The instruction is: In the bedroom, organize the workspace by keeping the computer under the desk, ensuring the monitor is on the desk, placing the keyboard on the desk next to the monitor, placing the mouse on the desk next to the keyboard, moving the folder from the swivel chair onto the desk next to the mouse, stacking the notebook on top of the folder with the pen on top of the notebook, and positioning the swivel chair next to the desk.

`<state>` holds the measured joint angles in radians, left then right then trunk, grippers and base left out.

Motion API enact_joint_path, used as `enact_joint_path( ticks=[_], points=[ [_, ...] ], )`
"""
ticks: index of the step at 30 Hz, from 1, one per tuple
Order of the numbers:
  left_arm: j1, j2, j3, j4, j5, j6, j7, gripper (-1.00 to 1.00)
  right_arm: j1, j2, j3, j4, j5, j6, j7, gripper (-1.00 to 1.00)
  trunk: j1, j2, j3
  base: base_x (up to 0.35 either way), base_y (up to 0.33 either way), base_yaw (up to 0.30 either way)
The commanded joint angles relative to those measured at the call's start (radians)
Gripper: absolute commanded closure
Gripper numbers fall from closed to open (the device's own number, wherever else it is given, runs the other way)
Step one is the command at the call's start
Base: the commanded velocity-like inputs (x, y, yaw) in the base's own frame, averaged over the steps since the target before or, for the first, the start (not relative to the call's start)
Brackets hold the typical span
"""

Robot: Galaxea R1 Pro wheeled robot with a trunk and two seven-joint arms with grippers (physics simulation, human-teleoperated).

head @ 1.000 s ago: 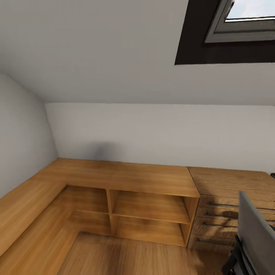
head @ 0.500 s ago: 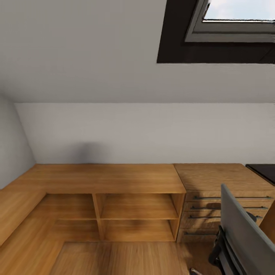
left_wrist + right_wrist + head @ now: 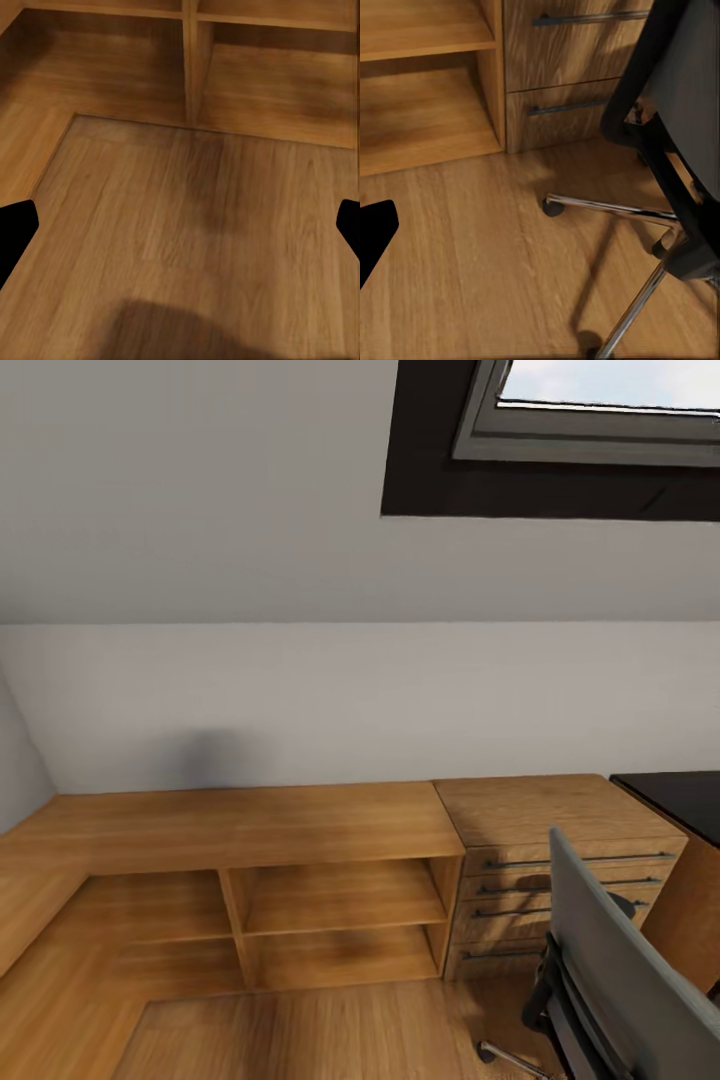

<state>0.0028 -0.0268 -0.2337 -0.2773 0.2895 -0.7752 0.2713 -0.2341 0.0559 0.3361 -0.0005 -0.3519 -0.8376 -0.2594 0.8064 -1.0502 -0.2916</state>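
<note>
chair by drawers | shelf left of drawers | left pincer apart | right pincer: can't tell

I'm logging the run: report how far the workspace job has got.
Nothing settles progress. The swivel chair stands near the drawer unit, beside a dark desk edge; its seat is hidden, so whether the folder lies there is unknown. The head view faces the low shelf unit. Left end effector looks open above floor.

Attic corner with built-in wooden furniture

A low shelf unit stands beside a drawer cabinet under a skylight, on wooden floor.
</note>
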Motion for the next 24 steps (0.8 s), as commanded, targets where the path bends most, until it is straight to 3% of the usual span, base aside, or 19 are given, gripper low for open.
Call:
enact_joint_path(
  ticks=[1, 6, 24],
  points=[
    [0.0, 0.001, -0.009, -0.002, 0.008, -0.002, 0.005, -1.0, -0.001, 0.0, 0.008, 0.001, -0.004, -0.002, -0.006, -1.0, 0.0, -0.001, -0.002, 0.0, 0.0, -0.129],
    [0.0, 0.001, -0.009, -0.002, 0.008, -0.002, 0.005, -1.0, -0.001, 0.001, 0.008, 0.001, -0.004, -0.002, -0.006, -1.0, 0.0, -0.001, -0.01, 0.0, 0.102, -0.129],
    [0.0, 0.001, -0.009, -0.002, 0.007, -0.002, 0.005, -1.0, -0.001, 0.0, 0.008, 0.0, -0.004, -0.002, -0.006, -1.0, 0.0, -0.001, -0.035, 0.0, 0.282, -0.129]
  ],
)
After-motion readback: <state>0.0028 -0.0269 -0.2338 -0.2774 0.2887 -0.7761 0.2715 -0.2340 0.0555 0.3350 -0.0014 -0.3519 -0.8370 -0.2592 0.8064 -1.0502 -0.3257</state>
